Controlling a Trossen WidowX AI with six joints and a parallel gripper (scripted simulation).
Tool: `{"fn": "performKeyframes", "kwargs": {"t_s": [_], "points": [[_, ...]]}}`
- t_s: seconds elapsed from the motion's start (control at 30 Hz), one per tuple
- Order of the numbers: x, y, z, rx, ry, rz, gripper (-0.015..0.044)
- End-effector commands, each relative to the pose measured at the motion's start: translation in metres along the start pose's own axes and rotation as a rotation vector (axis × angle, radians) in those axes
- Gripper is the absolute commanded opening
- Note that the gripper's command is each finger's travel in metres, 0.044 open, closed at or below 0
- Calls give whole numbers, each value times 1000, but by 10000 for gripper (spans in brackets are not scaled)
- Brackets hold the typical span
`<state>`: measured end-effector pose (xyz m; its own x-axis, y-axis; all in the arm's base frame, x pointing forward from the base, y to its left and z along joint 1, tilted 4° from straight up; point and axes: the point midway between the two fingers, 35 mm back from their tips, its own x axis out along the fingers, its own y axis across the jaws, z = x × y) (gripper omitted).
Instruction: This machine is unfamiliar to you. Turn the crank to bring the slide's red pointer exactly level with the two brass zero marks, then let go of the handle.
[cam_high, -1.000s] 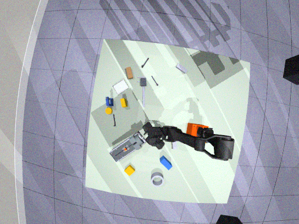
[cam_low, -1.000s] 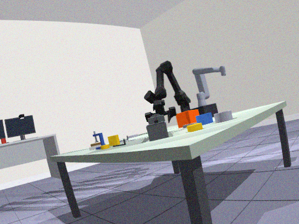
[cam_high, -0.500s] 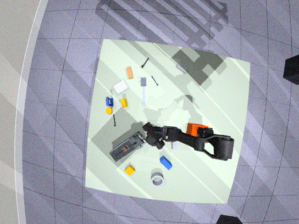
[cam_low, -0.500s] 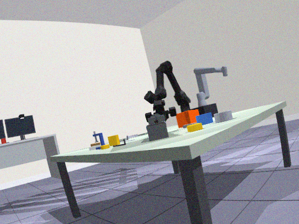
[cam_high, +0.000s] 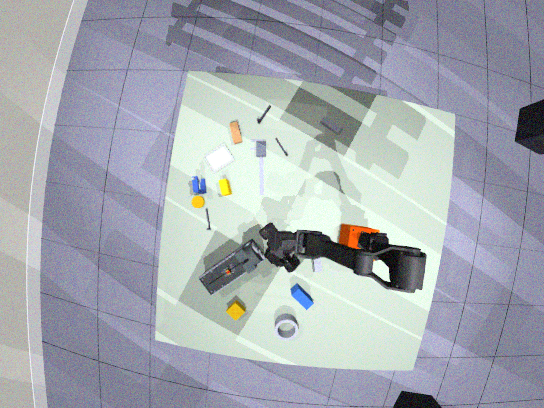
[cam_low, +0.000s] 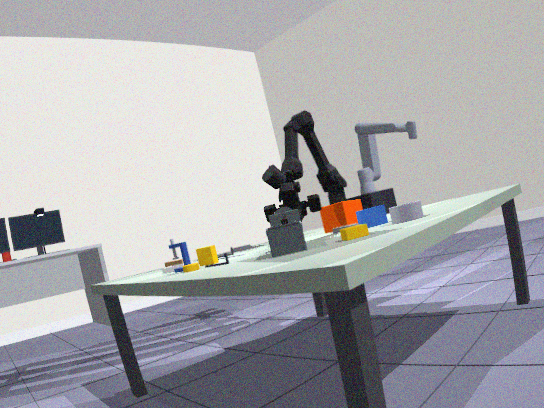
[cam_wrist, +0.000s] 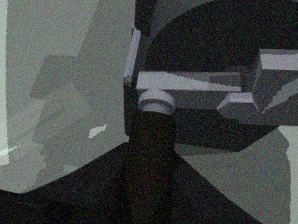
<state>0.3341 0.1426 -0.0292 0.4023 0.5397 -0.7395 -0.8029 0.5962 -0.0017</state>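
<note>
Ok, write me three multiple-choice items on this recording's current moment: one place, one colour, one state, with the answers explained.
1. Which thing sits nearest the white-grey ring in the top view?
A) the blue rectangular block
B) the flat white square
C) the tan-orange block

2. What colour is the slide's pointer?
A) green
B) red-orange
C) white

3. How is the black gripper?
A) wide open
B) shut on nothing
C) closed on the crank's dark handle

1: A, the blue rectangular block lies just beside the white-grey ring.
2: B, the pointer shows red-orange on the dark grey machine.
3: C, the wrist view shows the black gripper around the crank's dark handle.
</note>
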Motion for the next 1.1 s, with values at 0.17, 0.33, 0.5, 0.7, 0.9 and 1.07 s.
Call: {"fn": "performKeyframes", "kwargs": {"t_s": [0.17, 0.33, 0.5, 0.7, 0.9, 1.07], "points": [[-5, 2, 5, 0, -3, 2, 0], [-7, 2, 7, 0, -3, 2, 0], [-10, 1, 9, 0, -3, 2, 0], [-10, 1, 10, 0, -3, 2, 0], [-10, 0, 10, 0, -3, 2, 0], [-10, 0, 10, 0, -3, 2, 0]]}}
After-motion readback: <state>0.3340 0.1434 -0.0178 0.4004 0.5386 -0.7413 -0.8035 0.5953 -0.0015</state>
